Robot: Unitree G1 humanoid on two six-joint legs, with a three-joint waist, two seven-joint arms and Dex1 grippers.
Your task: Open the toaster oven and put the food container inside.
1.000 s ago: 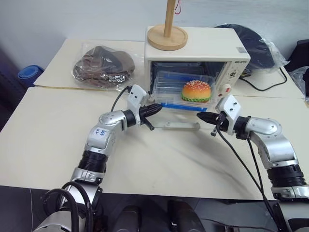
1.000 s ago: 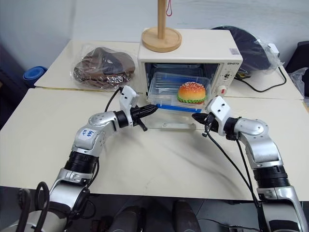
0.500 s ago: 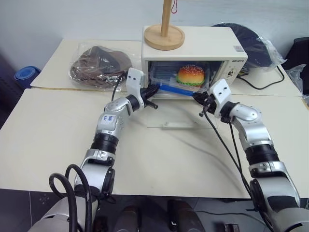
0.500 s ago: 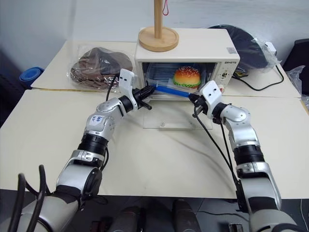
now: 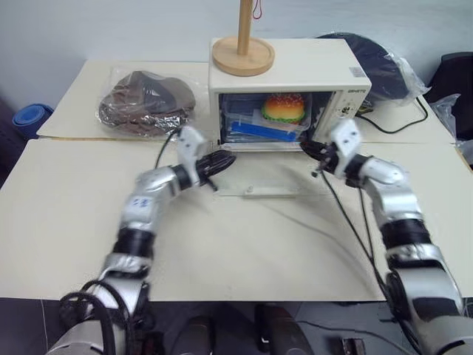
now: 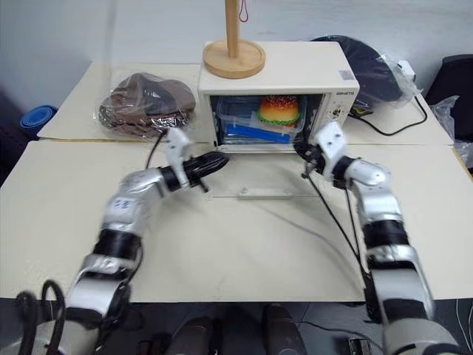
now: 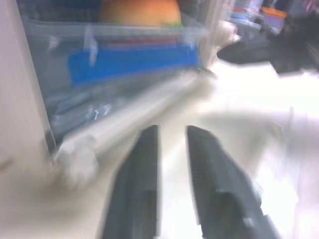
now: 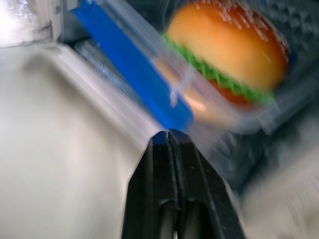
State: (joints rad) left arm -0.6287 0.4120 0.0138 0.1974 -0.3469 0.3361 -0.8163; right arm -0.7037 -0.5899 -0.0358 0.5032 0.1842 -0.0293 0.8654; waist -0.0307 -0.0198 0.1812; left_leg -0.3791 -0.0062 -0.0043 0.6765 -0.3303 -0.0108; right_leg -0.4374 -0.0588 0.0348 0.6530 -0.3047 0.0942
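Inside toaster oven, clear blue-clipped food container; left pincer slightly parted, right pincer closed.

I see both of my arms built from rounded silver-grey shells joined by black ribbed rings, with darker segments toward the lower edge of the frame. The left arm carries a small white sticker with blue handwritten marks on its forearm shell. Each wrist ends in a white boxy camera housing above two black tapered fingers: the left gripper sits left of centre, the right gripper right of centre. A thin black cable loops from the left wrist housing, and thick black cable coils at the lower left corner. From the right arm a long black cable trails down toward the lower right.
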